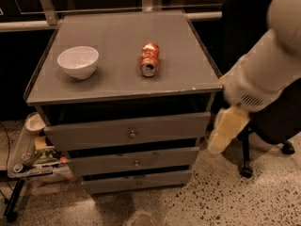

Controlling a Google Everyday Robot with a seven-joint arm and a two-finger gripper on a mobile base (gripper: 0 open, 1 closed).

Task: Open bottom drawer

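While the bottom drawer [113,184] sits closed, the hand [225,130] hangs apart, rightward.

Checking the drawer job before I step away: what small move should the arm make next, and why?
Probably lower the gripper and bring it across toward the knob on the bottom drawer. The gripper hangs off the right edge of the cabinet, above that drawer's height, and the drawer looks closed.
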